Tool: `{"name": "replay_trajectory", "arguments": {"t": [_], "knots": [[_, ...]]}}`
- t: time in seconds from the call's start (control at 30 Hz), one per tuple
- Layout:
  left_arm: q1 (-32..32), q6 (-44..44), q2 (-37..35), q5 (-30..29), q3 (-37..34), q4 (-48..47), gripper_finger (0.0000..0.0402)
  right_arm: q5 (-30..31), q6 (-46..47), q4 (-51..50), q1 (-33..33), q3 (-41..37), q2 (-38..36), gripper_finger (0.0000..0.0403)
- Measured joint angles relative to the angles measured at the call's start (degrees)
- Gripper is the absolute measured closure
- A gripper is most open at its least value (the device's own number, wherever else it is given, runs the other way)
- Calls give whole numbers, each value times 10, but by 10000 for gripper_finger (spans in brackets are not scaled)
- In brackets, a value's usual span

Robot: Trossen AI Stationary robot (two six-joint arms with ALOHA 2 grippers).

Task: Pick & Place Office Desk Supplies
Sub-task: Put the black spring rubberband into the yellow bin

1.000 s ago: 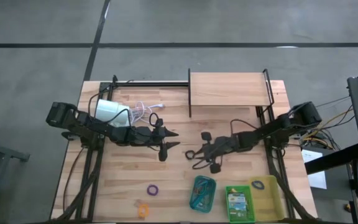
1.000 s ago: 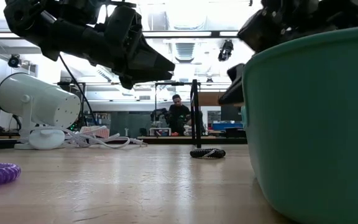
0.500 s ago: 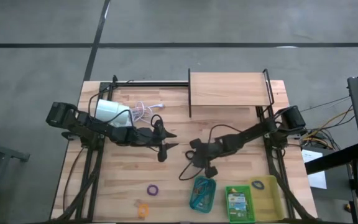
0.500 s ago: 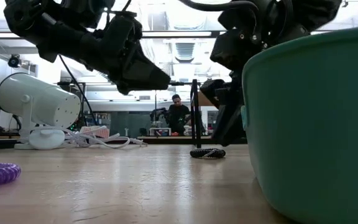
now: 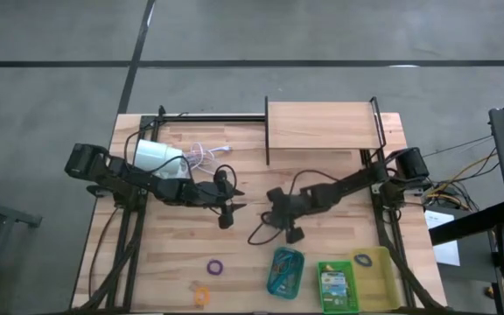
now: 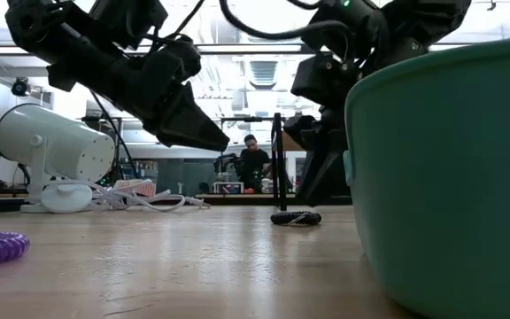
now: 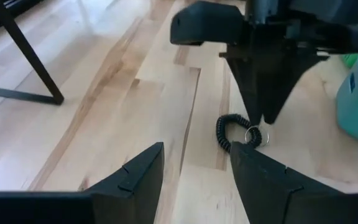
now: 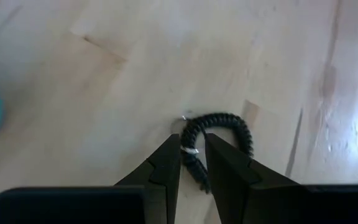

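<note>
At table centre, right gripper point(image 8: 192, 163) fingers narrowly parted, straddling black coiled loop point(image 8: 219, 129) lying on wood. Left gripper point(image 7: 194, 177) spread, empty, nearby. No legible writing.

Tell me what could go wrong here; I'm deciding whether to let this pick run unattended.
1. The right gripper hangs over the black coil loop with a narrow gap, reaching just one edge; the springy loop may slip away.
2. The left gripper hovers open beside it, so the arms could collide.
3. The teal tray lies close; a flicked loop could land outside it.
</note>
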Motion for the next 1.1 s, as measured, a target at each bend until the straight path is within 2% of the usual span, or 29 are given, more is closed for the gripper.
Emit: {"name": "replay_trajectory", "arguments": {"t": [0.4,0.7,0.9,1.1], "knots": [[0,2,0,0,0,-24,211,-7,-18,11,-17,-1,36,330],[0,2,0,0,0,-24,211,-5,-32,0,-17,-3,36,330],[0,2,0,0,0,-27,211,27,-40,-26,-17,-2,37,330],[0,2,0,0,0,-27,211,33,-40,-26,-17,5,36,338]]}}
